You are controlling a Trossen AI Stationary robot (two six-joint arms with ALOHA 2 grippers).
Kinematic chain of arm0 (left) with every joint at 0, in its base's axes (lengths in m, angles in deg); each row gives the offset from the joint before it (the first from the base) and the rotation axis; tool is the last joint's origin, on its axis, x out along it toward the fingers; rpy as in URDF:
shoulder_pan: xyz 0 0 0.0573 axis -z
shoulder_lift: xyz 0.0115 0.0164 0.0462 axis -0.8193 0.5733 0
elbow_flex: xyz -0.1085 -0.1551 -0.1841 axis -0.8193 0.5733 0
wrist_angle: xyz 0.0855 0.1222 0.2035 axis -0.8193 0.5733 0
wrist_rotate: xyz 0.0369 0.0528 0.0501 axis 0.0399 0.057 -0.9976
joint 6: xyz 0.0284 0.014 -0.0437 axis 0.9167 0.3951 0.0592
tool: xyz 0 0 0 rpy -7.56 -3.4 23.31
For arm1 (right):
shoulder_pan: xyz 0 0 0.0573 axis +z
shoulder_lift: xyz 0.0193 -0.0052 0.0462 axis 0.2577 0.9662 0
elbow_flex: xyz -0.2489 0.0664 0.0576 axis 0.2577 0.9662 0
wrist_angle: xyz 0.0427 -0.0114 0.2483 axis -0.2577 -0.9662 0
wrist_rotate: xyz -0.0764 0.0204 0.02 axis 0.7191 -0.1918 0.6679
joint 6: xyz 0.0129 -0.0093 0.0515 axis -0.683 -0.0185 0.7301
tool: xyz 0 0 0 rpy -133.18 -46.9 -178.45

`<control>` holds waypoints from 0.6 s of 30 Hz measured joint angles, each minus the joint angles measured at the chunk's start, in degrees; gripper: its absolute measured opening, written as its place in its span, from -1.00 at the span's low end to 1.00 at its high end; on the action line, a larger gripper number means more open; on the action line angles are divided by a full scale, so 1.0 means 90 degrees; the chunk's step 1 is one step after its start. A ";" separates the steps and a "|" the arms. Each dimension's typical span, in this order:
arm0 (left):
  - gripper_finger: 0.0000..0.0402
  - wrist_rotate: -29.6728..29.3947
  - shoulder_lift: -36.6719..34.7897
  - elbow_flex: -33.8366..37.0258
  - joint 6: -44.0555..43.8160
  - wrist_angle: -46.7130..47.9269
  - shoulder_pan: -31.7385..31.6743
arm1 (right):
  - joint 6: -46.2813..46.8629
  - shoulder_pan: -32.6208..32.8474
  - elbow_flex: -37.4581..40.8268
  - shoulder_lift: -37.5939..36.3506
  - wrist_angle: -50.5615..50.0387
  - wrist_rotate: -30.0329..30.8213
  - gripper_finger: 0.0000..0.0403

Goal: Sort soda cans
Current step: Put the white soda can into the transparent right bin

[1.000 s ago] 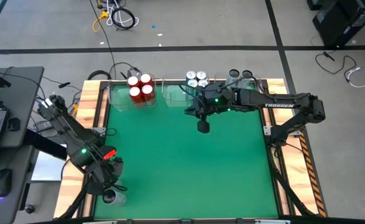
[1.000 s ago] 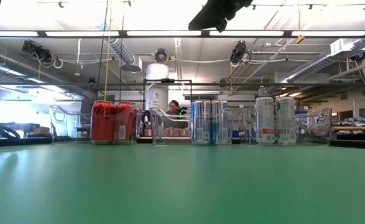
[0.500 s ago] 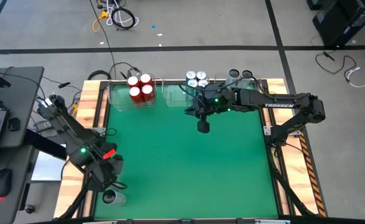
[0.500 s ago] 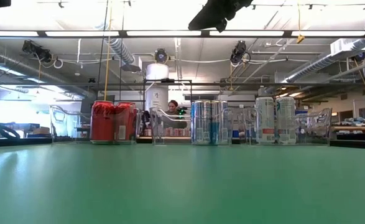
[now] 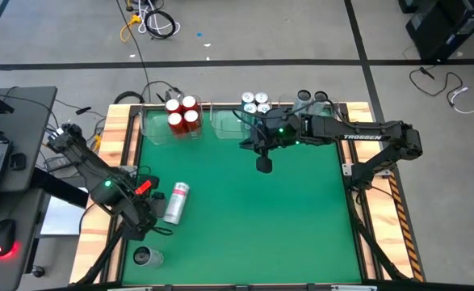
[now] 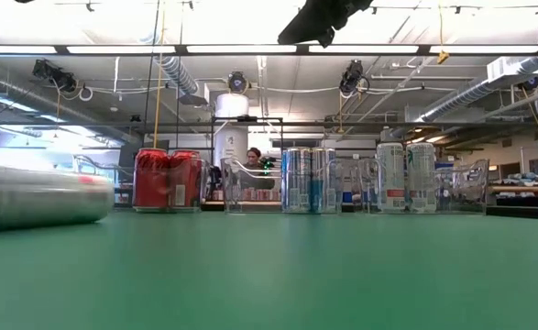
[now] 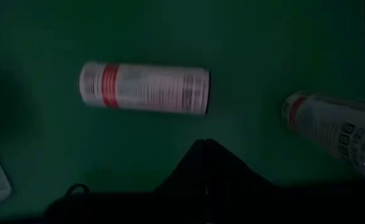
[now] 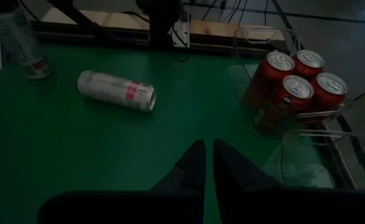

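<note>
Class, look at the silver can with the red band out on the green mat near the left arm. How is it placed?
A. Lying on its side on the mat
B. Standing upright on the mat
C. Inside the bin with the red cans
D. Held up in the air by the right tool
A: the silver can lies lengthwise on the green mat, apart from the red cans in their bin.

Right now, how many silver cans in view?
4. One silver can lies on its side at the green mat's left; one stands at its near-left corner; two stand in the far-right clear bin. The right arm could hide more.
</note>
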 joint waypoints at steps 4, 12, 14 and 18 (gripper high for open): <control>-1.00 -0.0071 0.0000 -0.0002 0.0080 -0.0027 -0.0087 | -0.0197 0.0126 0.0028 0.0105 0.0070 -0.0289 -0.92; -1.00 -0.0933 -0.0073 0.0214 0.0374 -0.1072 0.0068 | -0.0417 0.0600 0.0109 0.1362 0.0804 -0.0683 -0.82; -1.00 -0.1146 -0.0204 0.0401 0.0488 -0.1442 0.0120 | -0.0519 0.0730 0.0109 0.1663 0.1054 -0.0682 -0.75; -1.00 -0.1455 -0.0710 0.1026 0.0858 -0.2509 0.0173 | -0.0675 0.0980 0.0109 0.2000 0.1588 -0.0685 -0.58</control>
